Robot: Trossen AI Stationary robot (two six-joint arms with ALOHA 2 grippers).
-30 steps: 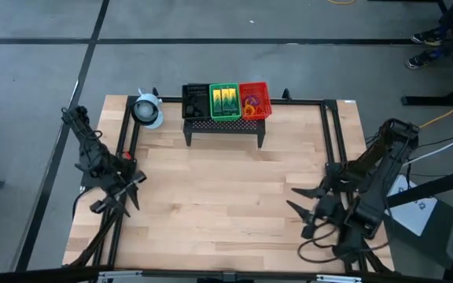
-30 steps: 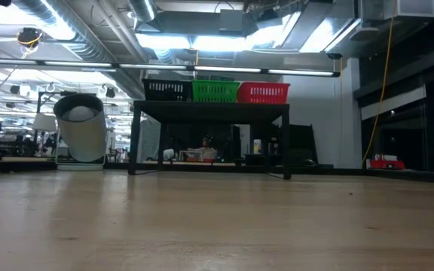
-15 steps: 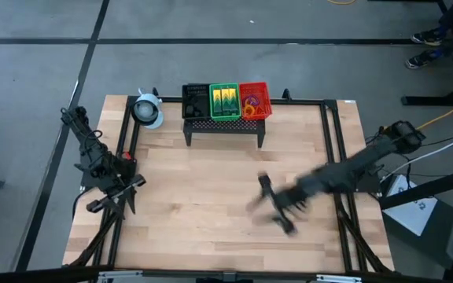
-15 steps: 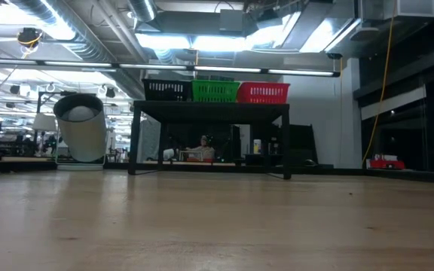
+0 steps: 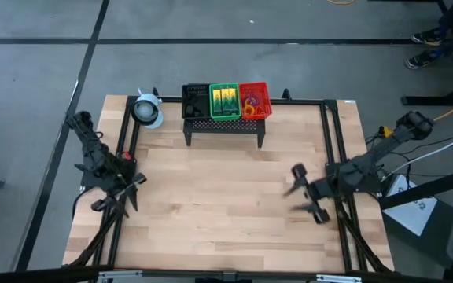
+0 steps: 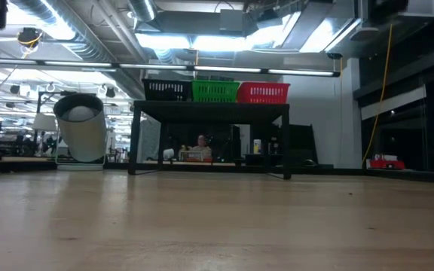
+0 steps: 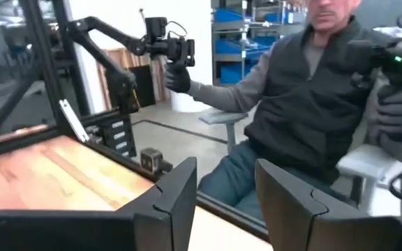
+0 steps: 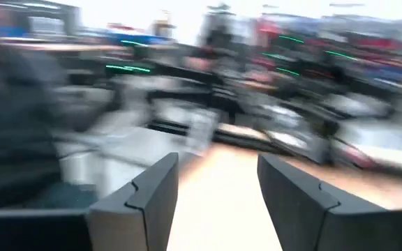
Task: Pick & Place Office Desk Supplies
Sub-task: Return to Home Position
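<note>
Trays (image 5: 225, 101) stay on the stand (image 5: 222, 124); right hand (image 5: 303, 195) retreats rightward, left hand (image 5: 120, 198) waits.

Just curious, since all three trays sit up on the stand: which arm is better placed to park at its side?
Left, probably. The left end effector hangs folded at the left edge of the table; the right end effector reaches out over the wood, so it likely has farther to go.

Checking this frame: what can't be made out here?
Black tray contents: too dark and small in the high view; the low view shows only its wall.
Right wrist view: motion blur smears everything past the right gripper.
Low view: neither the left gripper nor the right shows in full.
</note>
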